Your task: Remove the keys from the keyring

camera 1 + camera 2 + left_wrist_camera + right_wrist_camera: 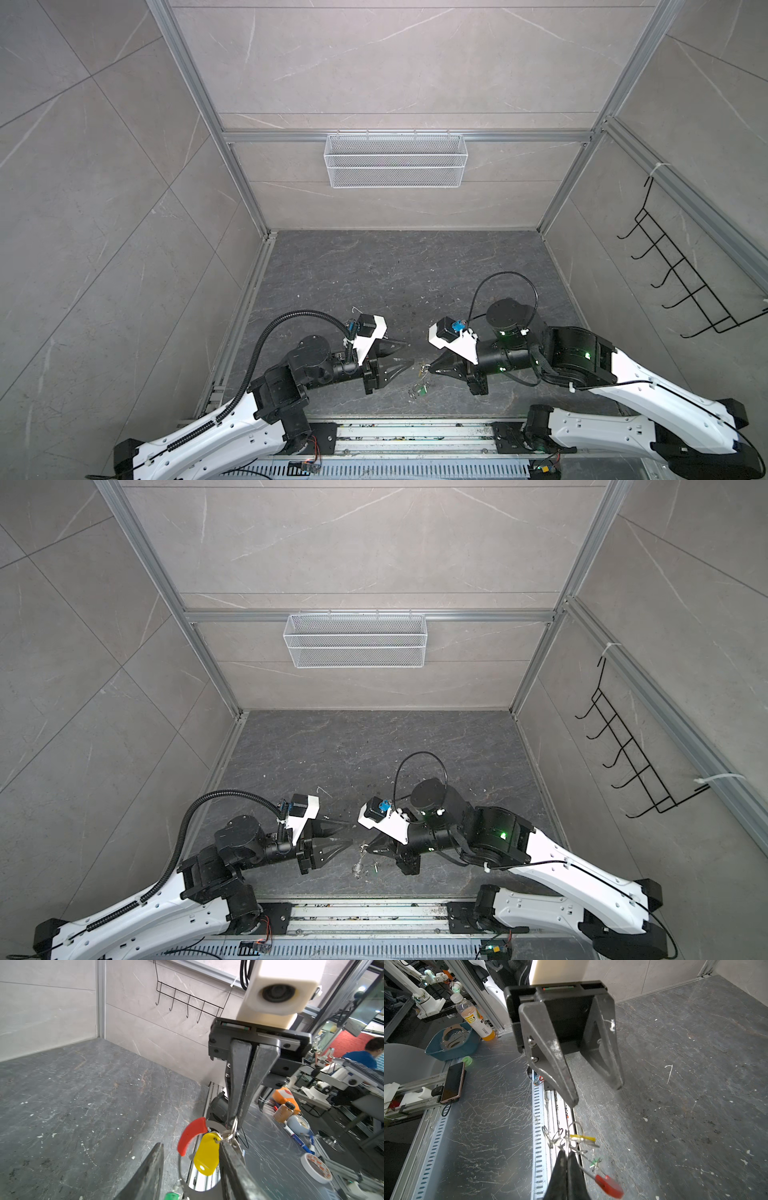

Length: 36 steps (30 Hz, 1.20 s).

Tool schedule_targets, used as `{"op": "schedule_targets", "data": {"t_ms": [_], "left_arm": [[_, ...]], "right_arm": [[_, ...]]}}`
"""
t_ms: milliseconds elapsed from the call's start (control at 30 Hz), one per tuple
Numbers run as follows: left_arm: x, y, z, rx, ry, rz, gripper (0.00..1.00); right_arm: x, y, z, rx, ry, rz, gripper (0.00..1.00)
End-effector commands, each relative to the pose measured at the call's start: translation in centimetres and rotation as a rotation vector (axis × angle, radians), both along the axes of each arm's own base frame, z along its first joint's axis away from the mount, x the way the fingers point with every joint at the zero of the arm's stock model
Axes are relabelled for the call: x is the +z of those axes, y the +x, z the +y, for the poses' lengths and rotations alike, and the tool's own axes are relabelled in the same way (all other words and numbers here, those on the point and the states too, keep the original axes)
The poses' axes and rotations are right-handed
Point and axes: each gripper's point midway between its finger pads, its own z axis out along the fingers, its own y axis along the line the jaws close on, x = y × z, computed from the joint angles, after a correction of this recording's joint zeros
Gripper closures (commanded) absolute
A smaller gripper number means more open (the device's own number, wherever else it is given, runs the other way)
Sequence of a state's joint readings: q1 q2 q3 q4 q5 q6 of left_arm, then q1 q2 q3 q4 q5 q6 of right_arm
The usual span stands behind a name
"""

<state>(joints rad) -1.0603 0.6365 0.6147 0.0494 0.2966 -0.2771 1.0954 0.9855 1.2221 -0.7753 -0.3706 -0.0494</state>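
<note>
Red-sleeved grey wire keyring (pixel 192 1135) is being pinched by right gripper (pixel 233 1124).
Yellow-tagged metal key (pixel 206 1157) is being dangled nr released left gripper (pixel 596 1095).

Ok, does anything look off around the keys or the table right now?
Nothing looks broken. The keyring hangs in the air from the shut right gripper. Its small rings are bunched in a tangle, and the yellow key is close to the open left gripper. A bent white scrap lies loose on the table.

Pale grey marbled wall panels (pixel 395 62) enclose a dark stone worktop (pixel 374 270). 1 white mesh basket (pixel 395 160) hangs at rear; 1 black hook rack (pixel 683 259) at side.
</note>
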Motion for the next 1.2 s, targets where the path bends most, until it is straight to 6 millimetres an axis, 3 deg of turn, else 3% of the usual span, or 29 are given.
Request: {"op": "schedule_targets", "data": {"t_ms": [0, 167, 600, 1167], "left_arm": [[0.2, 0.1, -0.8, -0.014, 0.010, 0.005, 0.54], [-1.1, 0.0, -1.0, -0.022, 0.060, 0.032, 0.53], [-1.5, -1.8, -1.7, -0.072, 0.080, 0.034, 0.45], [0.2, -1.1, -2.5, -0.034, 0.056, -0.052, 0.45]], "right_arm": [[1.6, 0.1, -0.4, 0.000, 0.035, -0.031, 1.00], [1.7, 0.1, -0.5, -0.003, 0.033, -0.038, 1.00], [1.4, 0.4, -0.1, -0.001, 0.028, -0.032, 1.00], [0.8, 0.3, 0.4, 0.008, 0.036, -0.005, 1.00]]}}
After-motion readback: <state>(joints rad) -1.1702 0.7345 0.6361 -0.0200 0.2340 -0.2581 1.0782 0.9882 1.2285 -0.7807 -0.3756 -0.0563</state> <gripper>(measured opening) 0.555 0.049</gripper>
